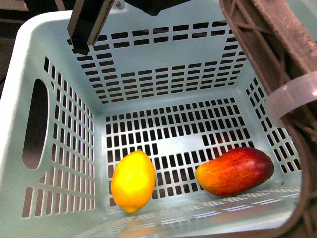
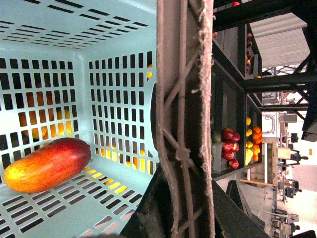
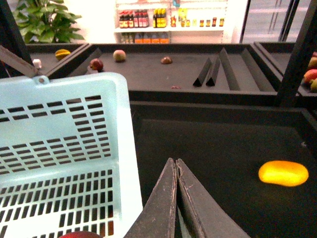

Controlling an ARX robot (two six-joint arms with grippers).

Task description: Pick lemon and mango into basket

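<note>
Lemon (image 1: 132, 181), mango (image 1: 235, 171) below hand (image 1: 86, 29)

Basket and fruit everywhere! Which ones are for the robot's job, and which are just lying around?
For the job:
lemon, lying in the basket
mango, lying in the basket beside it
basket

Just lying about:
yellow mango on the dark tray outside the basket
apples on the far tray
bottles on the back shelf

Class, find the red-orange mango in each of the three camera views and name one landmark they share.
Front view: mango lies on the basket floor, lower right, apart from the lemon.
Left wrist view: mango at lower left.
Right wrist view: only a red sliver at the bottom edge.
Shared landmark: the basket.
</note>
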